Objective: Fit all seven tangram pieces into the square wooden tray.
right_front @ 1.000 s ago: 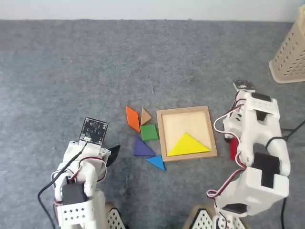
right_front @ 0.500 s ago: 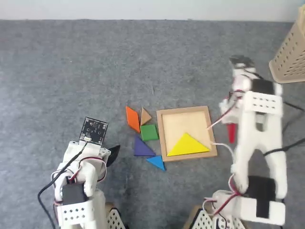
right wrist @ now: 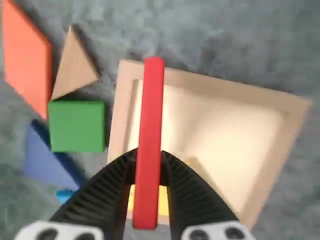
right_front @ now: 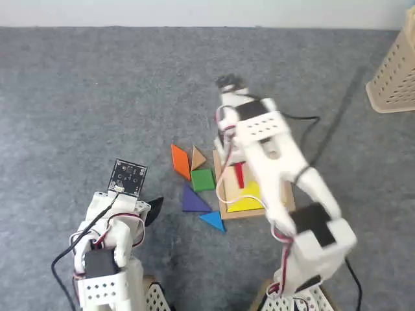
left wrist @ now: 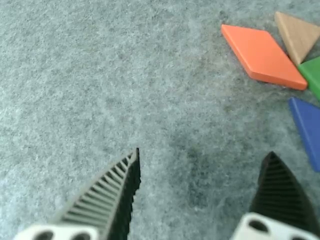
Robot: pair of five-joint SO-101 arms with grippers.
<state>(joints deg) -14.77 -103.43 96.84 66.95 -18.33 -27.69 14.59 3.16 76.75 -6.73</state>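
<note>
Red piece (right wrist: 152,100) edgewise in right tool (right wrist: 148,155)

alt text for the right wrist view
The right tool grips a red wooden piece on edge over the rim of the square wooden tray. Beside the tray, on grey carpet, lie an orange parallelogram, a tan triangle, a green square and a blue triangle.
</note>
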